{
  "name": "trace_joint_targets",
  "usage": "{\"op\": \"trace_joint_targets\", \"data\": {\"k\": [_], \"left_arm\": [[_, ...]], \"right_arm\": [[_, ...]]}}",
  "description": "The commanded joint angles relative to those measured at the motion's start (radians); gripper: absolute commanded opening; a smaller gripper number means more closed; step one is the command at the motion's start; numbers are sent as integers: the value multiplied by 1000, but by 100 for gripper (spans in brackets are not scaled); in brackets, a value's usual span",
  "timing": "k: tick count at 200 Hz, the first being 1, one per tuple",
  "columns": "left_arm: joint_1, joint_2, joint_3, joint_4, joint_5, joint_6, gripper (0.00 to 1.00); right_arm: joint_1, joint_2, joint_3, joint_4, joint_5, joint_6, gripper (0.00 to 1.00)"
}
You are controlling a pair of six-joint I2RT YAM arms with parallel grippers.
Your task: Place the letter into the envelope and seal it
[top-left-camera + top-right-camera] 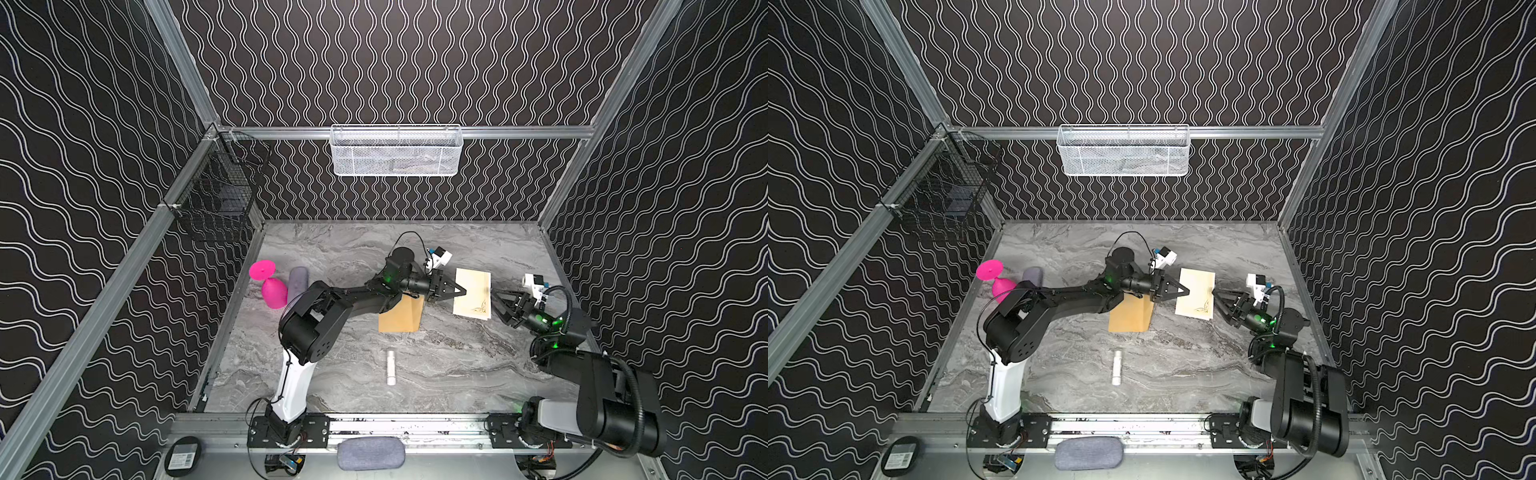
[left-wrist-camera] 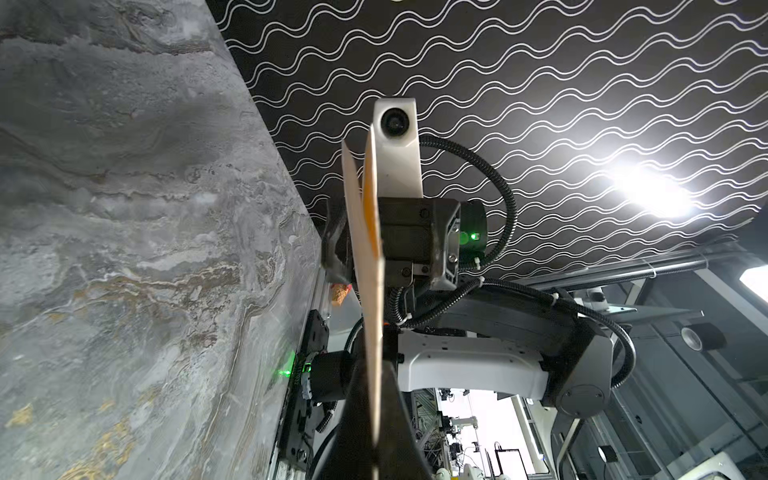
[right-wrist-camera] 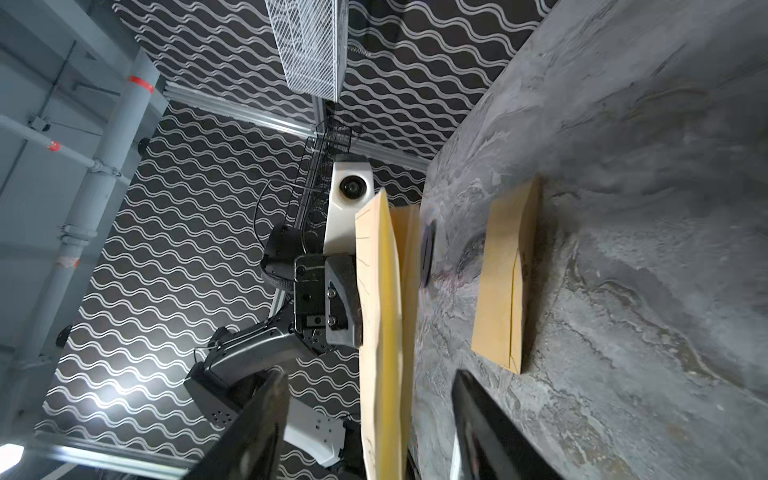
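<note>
The letter [image 1: 473, 291] is held off the counter [image 1: 415, 374] with its broad face up and roughly level, between the two claws. In both top views its long axis runs from the back wall toward the front rail, and a printed corner flourish shows at its near right corner. The left claw [image 1: 459, 291] is clamped narrow on the letter's left long edge. The right claw [image 1: 495, 296] is spread wide. In the right wrist view the letter [image 3: 380, 311] shows as folded layers, edge-on in the gap between its two fingers [image 3: 249, 432].

The envelope [image 1: 401, 318] lies flat on the counter, just left of the letter and partly under the left arm. In the right wrist view its long axis runs parallel to the letter's.

A white mesh basket [image 1: 396, 151] hangs on the back rail, with something pale and unclear inside. A black wire basket [image 1: 216, 195] hangs on the left rail and holds a dark object.
</note>
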Motion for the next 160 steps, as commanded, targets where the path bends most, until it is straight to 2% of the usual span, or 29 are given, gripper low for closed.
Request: {"op": "trace_joint_targets", "data": {"k": [1, 7, 27, 54, 119, 139, 160], "left_arm": [[2, -25, -6, 63, 3, -10, 0], [2, -26, -8, 56, 4, -4, 0], [2, -23, -19, 93, 3, -25, 0], [5, -25, -38, 111, 1, -32, 0], [10, -48, -59, 85, -7, 0, 0], [13, -64, -65, 42, -12, 37, 6], [17, -81, -76, 3, -19, 73, 17]], "right_arm": [[24, 55, 6, 268, 7, 128, 56], [26, 80, 5, 326, 8, 162, 51], [37, 100, 10, 329, 13, 160, 35], [47, 89, 16, 329, 22, 163, 23], [56, 76, 13, 329, 33, 167, 7], [59, 75, 14, 327, 31, 169, 4], [61, 77, 15, 316, 31, 163, 2]]}}
